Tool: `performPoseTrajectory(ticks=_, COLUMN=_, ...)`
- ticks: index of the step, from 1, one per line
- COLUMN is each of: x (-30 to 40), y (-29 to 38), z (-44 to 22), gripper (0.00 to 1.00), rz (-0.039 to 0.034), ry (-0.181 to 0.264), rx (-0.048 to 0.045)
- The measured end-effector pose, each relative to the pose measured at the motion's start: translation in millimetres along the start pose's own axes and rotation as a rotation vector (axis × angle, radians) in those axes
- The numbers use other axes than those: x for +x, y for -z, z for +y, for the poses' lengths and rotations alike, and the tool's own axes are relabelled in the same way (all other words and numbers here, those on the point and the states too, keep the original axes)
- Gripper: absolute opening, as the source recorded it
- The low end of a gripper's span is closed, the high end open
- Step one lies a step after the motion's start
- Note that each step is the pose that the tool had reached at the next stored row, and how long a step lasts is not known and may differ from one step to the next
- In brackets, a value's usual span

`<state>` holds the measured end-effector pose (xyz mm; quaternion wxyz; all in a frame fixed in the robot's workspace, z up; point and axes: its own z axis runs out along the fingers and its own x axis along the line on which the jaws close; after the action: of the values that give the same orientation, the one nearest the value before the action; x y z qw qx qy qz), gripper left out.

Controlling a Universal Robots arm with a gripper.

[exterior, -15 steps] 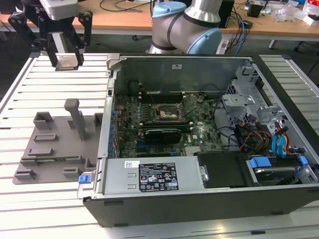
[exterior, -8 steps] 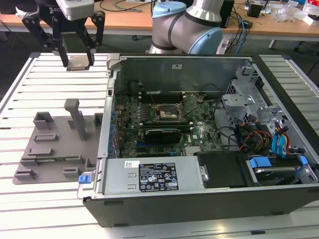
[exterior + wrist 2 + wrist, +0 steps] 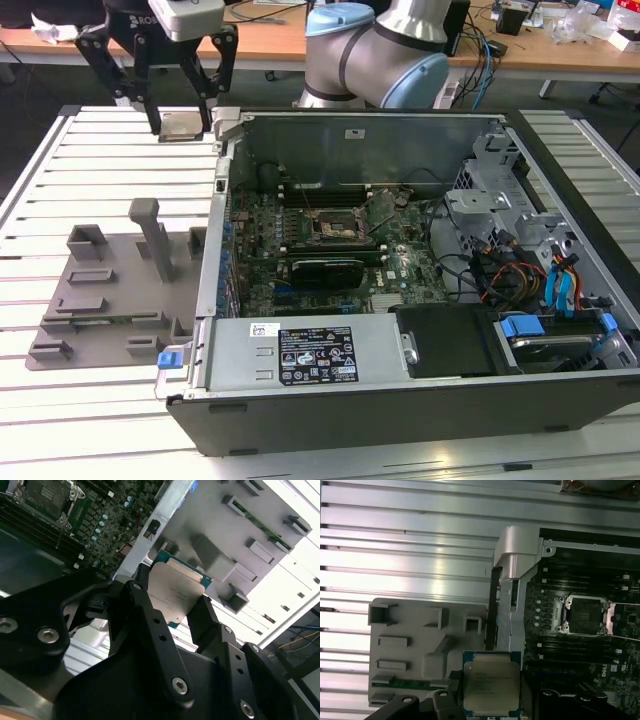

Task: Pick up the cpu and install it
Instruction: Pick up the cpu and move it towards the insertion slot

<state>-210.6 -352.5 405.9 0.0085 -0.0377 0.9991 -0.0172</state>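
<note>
The black two-fingered gripper pinches the small square silver-topped cpu by its edges, aloft just outside the open black computer case; pickup looks done, but the motherboard's square black socket sits empty, so installing remains

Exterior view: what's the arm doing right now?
The gripper is shut on the cpu, holding it in the air by the open computer case's corner, on the exterior view's left. The cpu socket inside sits open and empty, so the chip is not installed yet. A grey fixture lies on the slatted table beside the case.
</note>
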Motion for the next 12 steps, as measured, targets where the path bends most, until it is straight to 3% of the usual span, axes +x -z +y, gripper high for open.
performPoseTrajectory(ticks=3, x=-7.4, y=-0.2, z=-0.6, gripper=0.55, rz=-0.0001, ry=0.0, rx=-0.0001)
performPoseTrajectory(ticks=12, x=-39.8, y=-1.2, z=-2.9, gripper=0.55, rz=-0.0001, ry=0.0, rx=0.0)
